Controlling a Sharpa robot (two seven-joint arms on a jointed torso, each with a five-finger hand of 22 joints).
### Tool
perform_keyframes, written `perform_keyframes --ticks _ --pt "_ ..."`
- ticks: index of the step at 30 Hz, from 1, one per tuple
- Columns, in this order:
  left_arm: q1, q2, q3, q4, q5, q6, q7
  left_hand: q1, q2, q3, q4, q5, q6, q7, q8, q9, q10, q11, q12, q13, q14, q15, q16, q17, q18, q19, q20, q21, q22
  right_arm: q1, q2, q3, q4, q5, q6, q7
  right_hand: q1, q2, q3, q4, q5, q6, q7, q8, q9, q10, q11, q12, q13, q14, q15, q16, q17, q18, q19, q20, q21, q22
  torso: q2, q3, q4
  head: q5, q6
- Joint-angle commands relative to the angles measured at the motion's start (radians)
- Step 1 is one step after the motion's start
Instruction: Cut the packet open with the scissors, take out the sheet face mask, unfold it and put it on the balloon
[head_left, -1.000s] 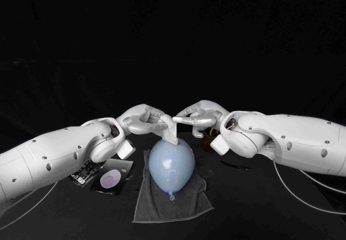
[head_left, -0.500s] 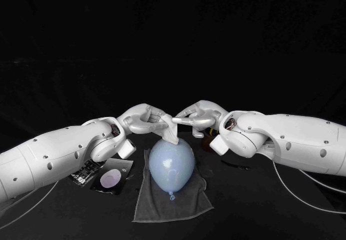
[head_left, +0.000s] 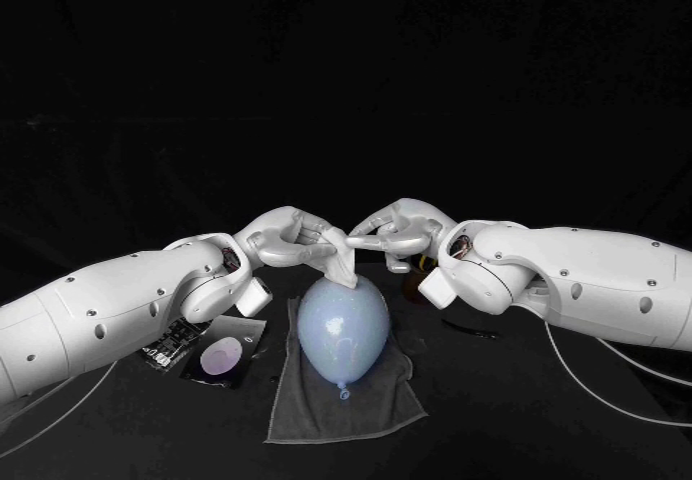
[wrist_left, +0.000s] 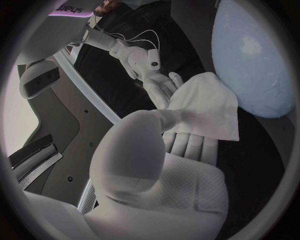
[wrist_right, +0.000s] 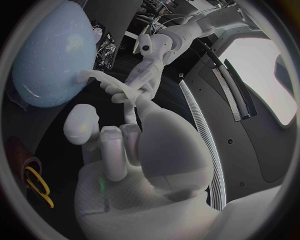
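The folded white sheet mask (head_left: 340, 262) hangs just above the top end of the pale blue balloon (head_left: 342, 322). My left hand (head_left: 287, 240) holds the mask (wrist_left: 206, 106) between thumb and fingers. My right hand (head_left: 392, 231) meets it from the other side, and its fingertips (wrist_left: 164, 89) pinch the mask's upper corner. The right wrist view shows the mask (wrist_right: 105, 80) edge-on between the balloon (wrist_right: 49, 62) and my left hand (wrist_right: 152, 56). The cut packet (head_left: 221, 357) lies flat under my left forearm. The yellow-handled scissors (wrist_right: 36, 186) stand in a brown cup below my right hand.
The balloon lies on a grey towel (head_left: 351, 405) spread at the table's middle, knot towards me. A brown object (head_left: 420, 286) stands beside my right wrist. A cable (head_left: 613, 365) trails under my right arm.
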Motion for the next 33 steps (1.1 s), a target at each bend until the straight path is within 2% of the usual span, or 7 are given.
perform_keyframes --ticks 1,10,17,21,29,33 --pt "0.001 0.003 0.001 0.001 0.0 -0.002 0.004 -0.009 -0.001 0.001 -0.006 0.001 0.008 0.002 -0.006 0.002 0.003 -0.005 0.001 0.0 0.005 0.002 0.006 0.0 0.002 -0.006 -0.002 0.004 0.001 0.001 0.002 0.001 0.001 0.016 -0.018 0.031 0.02 0.004 0.019 -0.011 -0.001 0.009 -0.003 0.006 0.004 0.062 -0.016 0.01 0.183 0.099 -0.011 0.008 0.231 0.006 0.008 -0.002 0.008 0.045 0.0 0.0003 0.0001 0.0 0.0" --pt "0.001 0.004 0.001 -0.001 -0.01 -0.003 0.002 -0.009 -0.002 0.002 -0.006 0.001 0.008 0.003 -0.006 0.002 0.004 -0.006 0.001 0.0 0.005 0.001 0.006 -0.001 0.002 -0.008 -0.002 0.006 0.003 0.001 0.004 0.001 -0.003 0.033 -0.024 0.036 0.015 0.001 0.056 -0.028 -0.001 0.01 -0.006 0.016 0.009 0.08 -0.02 0.038 0.209 0.103 -0.016 0.012 0.244 0.003 0.013 -0.008 0.016 0.051 0.0 0.0004 -0.0002 0.0 -0.001" --pt "0.001 0.004 0.001 -0.002 -0.016 -0.003 0.002 -0.009 -0.002 0.002 -0.006 0.001 0.008 0.003 -0.006 0.002 0.004 -0.006 0.001 0.0 0.005 0.001 0.006 -0.001 0.002 -0.008 -0.002 0.006 0.003 0.002 0.004 0.001 -0.003 0.04 -0.019 0.03 -0.032 -0.013 0.07 -0.014 -0.001 0.007 -0.004 0.021 0.011 0.081 -0.018 0.037 0.209 0.103 -0.015 0.012 0.246 0.003 0.014 -0.009 0.016 0.052 0.0 0.0004 -0.0001 0.0 0.001" --pt "0.001 0.005 0.001 -0.002 -0.016 -0.003 0.002 -0.009 -0.002 0.002 -0.006 0.001 0.008 0.003 -0.006 0.002 0.004 -0.006 0.001 0.0 0.005 0.001 0.006 -0.001 0.002 -0.008 -0.002 0.006 0.003 0.003 0.004 0.001 -0.003 0.04 -0.006 0.019 -0.083 -0.03 0.06 0.013 -0.002 0.004 0.0 0.022 0.01 0.079 -0.015 0.033 0.207 0.103 -0.012 0.012 0.244 0.004 0.011 -0.008 0.009 0.05 0.0 0.0006 -0.0001 0.0 0.001" --pt "0.001 0.005 0.001 -0.003 -0.017 -0.004 0.002 -0.01 -0.002 0.002 -0.006 0.001 0.009 0.004 -0.006 0.002 0.004 -0.006 0.001 0.0 0.005 0.001 0.006 -0.002 0.002 -0.01 -0.002 0.008 0.004 0.003 0.004 0.001 -0.003 0.033 0.016 0.004 -0.086 -0.031 0.061 0.014 -0.001 0.004 -0.001 0.022 0.01 0.078 -0.015 0.032 0.205 0.102 -0.012 0.011 0.243 0.004 0.01 -0.007 0.006 0.049 0.0 -0.0001 0.0 0.0 0.0" --pt "0.001 0.005 0.001 -0.002 -0.017 -0.004 0.002 -0.01 -0.002 0.002 -0.006 0.001 0.009 0.004 -0.006 0.002 0.004 -0.006 0.001 0.0 0.005 0.001 0.006 -0.002 0.002 -0.01 -0.002 0.008 0.004 0.004 0.004 0.001 -0.002 0.031 0.022 -0.001 -0.108 -0.048 0.052 0.025 -0.002 -0.007 0.005 0.016 0.006 0.072 -0.01 0.022 0.197 0.1 -0.009 0.009 0.234 0.006 0.004 -0.006 -0.008 0.044 0.0 -0.0002 0.0 0.0 0.0"
